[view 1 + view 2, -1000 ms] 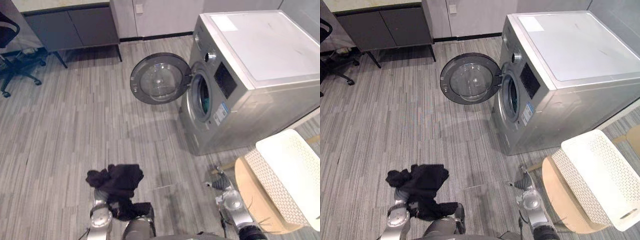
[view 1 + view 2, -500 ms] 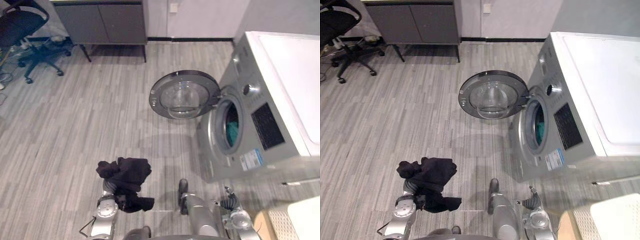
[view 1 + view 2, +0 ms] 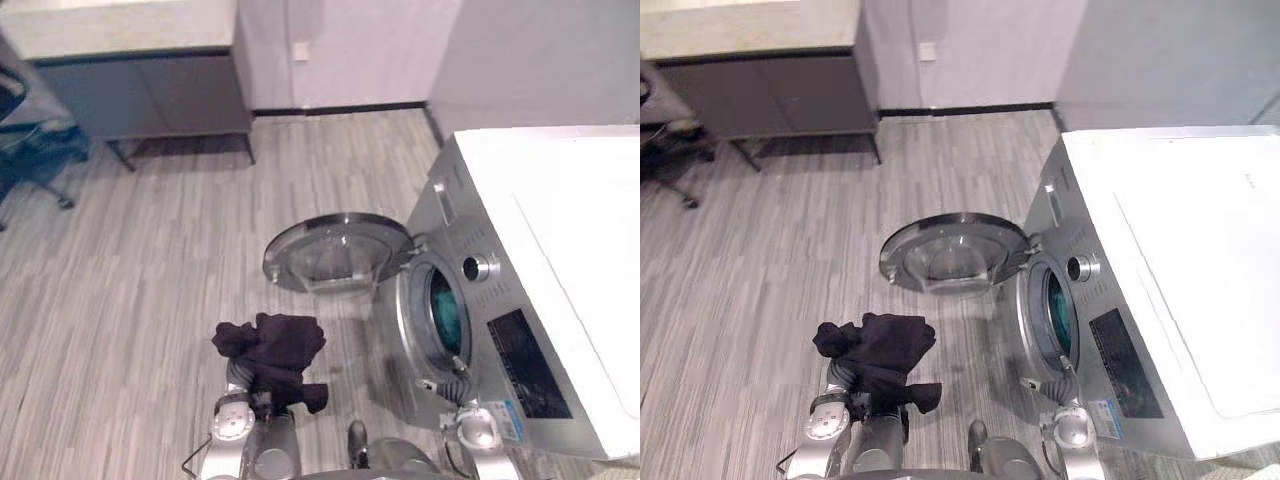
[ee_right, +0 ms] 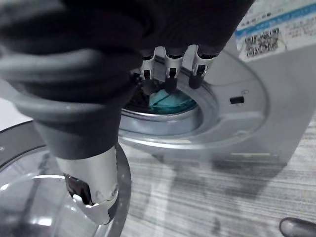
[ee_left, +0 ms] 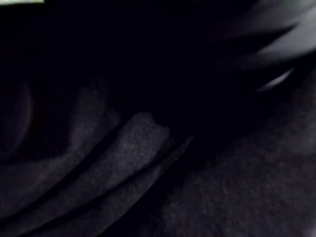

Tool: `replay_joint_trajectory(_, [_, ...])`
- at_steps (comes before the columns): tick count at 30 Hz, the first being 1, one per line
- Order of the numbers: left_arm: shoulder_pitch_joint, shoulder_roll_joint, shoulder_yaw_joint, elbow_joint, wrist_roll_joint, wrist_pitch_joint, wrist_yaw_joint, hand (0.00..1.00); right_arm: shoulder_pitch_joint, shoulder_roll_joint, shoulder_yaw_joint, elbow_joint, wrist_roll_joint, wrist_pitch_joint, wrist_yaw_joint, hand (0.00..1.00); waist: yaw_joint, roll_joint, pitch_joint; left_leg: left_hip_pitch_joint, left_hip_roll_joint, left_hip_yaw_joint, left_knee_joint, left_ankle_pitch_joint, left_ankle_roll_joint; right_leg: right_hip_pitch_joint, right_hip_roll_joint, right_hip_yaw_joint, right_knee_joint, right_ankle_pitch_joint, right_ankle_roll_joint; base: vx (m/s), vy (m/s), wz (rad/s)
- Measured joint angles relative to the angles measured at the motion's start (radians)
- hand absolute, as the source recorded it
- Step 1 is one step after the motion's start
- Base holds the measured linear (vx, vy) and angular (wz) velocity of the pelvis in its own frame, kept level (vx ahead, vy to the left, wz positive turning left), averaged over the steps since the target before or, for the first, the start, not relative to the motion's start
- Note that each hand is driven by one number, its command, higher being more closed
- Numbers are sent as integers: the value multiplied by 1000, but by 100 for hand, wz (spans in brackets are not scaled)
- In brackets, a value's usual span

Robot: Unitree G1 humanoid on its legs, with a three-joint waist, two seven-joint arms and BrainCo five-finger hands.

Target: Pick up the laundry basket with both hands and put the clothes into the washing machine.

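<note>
A bunched black garment (image 3: 275, 347) sits on top of my left hand (image 3: 240, 384), low in the eye views, left of the washer. In the left wrist view the dark cloth (image 5: 148, 163) lies close over the hand, with grey fingers (image 5: 276, 49) faintly pressed into it. The silver washing machine (image 3: 520, 300) stands at the right, its round door (image 3: 335, 255) swung open. A teal cloth (image 4: 168, 98) lies in the drum (image 3: 1058, 315). My right hand (image 4: 170, 64) is open, its straight fingers pointing at the drum's mouth from just in front of its lower rim.
A dark cabinet (image 3: 150, 95) under a light counter stands against the back wall. An office chair (image 3: 30, 150) is at the far left. Bare wood-look floor (image 3: 130, 280) stretches between them and the open door.
The camera has swung and the washer is closer; the white basket has left the view. My left hand keeps the black garment. My right hand now sits at the drum's mouth.
</note>
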Motion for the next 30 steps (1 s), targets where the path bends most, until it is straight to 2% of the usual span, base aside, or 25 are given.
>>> replay_joint_trajectory(1, [-3,12,-5,3,1,1,0,100,12,35,-3,5,0,1,0,0,7,-44,-15,13,-9,80,49,-50,12,-32,-26,64,75,-53,29,251,390,-135])
replay_joint_trajectory(3, [-8,43,-4,1,1,0,0,100,30,72,-1,5,1,1,1,0,5,-89,-36,44,-22,198,55,-89,36,-73,-61,128,126,-80,63,245,369,-143])
replay_joint_trajectory(5, [-11,74,-3,0,3,1,0,100,17,83,1,9,1,0,1,0,3,-104,-43,111,-13,344,51,-131,58,-93,-104,110,134,-65,95,140,268,-188])
replay_joint_trajectory(6, [-19,89,-5,1,4,1,0,100,-8,82,1,31,1,1,1,0,2,-107,-44,141,-12,405,33,-138,61,-121,-133,43,139,-51,119,104,229,-175])
replay_joint_trajectory(7, [-28,99,-6,1,4,1,0,100,-25,80,1,55,1,0,0,0,-1,-107,-44,153,-11,436,20,-138,62,-136,-151,-23,139,-42,126,94,209,-152])
replay_joint_trajectory(8, [-48,123,-2,1,3,0,1,100,-76,77,2,131,1,2,0,0,-17,-106,-43,175,-5,502,-3,-139,63,-156,-203,-230,134,-19,100,95,158,-133])
replay_joint_trajectory(9, [-62,142,2,6,3,0,2,100,-109,75,5,180,1,2,0,0,-25,-105,-43,193,0,544,-13,-143,69,-152,-244,-415,125,7,57,78,123,-130])
replay_joint_trajectory(10, [-72,151,3,15,3,0,2,100,-125,73,6,205,1,2,-1,0,-22,-105,-43,205,2,569,-18,-144,71,-148,-264,-504,119,12,35,93,26,-135])
replay_joint_trajectory(11, [-86,159,13,35,3,1,2,100,-155,60,9,252,1,2,-3,0,-25,-102,-41,227,7,600,-20,-145,73,-148,-291,-638,121,26,1,104,-50,-132])
replay_joint_trajectory(12, [-100,157,19,55,3,1,2,100,-171,44,9,271,1,2,-4,0,-29,-96,-38,244,12,611,-20,-145,73,-138,-292,-675,124,37,-16,120,-70,-118])
replay_joint_trajectory(13, [-107,159,21,62,3,1,2,100,-174,34,8,274,1,2,-4,0,-30,-86,-31,253,13,613,-20,-145,73,-134,-285,-671,118,38,-17,115,-101,-82])
replay_joint_trajectory(15, [-120,144,28,85,6,1,0,100,-173,-7,-10,283,1,2,-9,0,-55,-50,-15,285,29,630,0,-144,73,-108,-238,-621,63,37,-15,139,-106,-73])
replay_joint_trajectory(16, [-117,141,34,89,6,1,1,100,-173,-15,-10,290,1,2,-11,0,-54,-44,-13,284,42,637,34,-144,73,-102,-224,-601,49,37,-15,171,-91,-93])
replay_joint_trajectory(17, [-111,141,36,98,6,1,-2,100,-174,-28,-8,314,1,2,-18,0,-52,-31,-6,271,84,624,150,-139,81,-73,-188,-557,14,38,-18,166,-107,-104])
replay_joint_trajectory(18, [-100,141,36,112,6,1,-2,100,-171,-36,-6,329,1,4,-18,0,-52,-27,-2,238,111,546,284,-104,130,-36,-166,-514,-17,44,-27,158,-80,-109])
replay_joint_trajectory(19, [-92,140,36,118,6,2,-2,100,-173,-40,-5,336,1,4,-19,0,-48,-32,0,193,118,475,369,-93,142,-13,-160,-492,-35,48,-31,143,-43,-117])
replay_joint_trajectory(20, [-83,137,34,120,5,1,-4,100,-177,-38,2,348,2,4,-24,0,-38,-45,7,149,81,364,417,-157,105,8,-162,-431,-49,51,-30,138,42,-134])
replay_joint_trajectory(21, [-84,129,33,125,5,1,-8,100,-181,-45,-1,355,2,4,-28,0,-22,-48,9,110,50,279,394,-184,81,15,-163,-388,-59,63,-28,177,80,-135])
replay_joint_trajectory(24, [-95,114,24,128,5,1,-16,100,-200,-52,-14,364,2,4,-41,0,-23,-45,29,39,-6,108,215,-185,58,33,-162,-294,-70,76,-6,154,176,-107])
replay_joint_trajectory(25, [-95,111,24,128,5,1,-15,100,-201,-54,-14,371,2,3,-42,0,-23,-40,31,45,-18,56,121,-158,27,36,-159,-272,-69,78,6,116,285,-106])
replay_joint_trajectory(26, [-95,104,20,129,5,1,-14,100,-201,-71,-12,379,3,2,-43,0,-24,-9,33,53,-9,5,3,-43,6,40,-136,-244,-65,71,37,116,300,-93])
replay_joint_trajectory(27, [-102,108,15,138,6,1,-13,100,-210,-67,-13,389,3,3,-44,0,-21,-9,45,52,-7,14,31,-49,-12,40,-134,-224,-52,58,57,108,286,-70])
replay_joint_trajectory(29, [-142,135,-3,142,6,2,3,100,-193,-42,-11,386,5,2,-44,0,-25,-44,52,42,-50,39,49,-60,4,3,-193,-207,-3,42,82,69,222,-17])
replay_joint_trajectory(30, [-160,141,-10,118,12,2,8,100,-188,-42,-11,386,11,2,-44,0,-25,-51,63,23,-70,47,74,-74,26,-25,-218,-204,43,27,100,6,185,3])
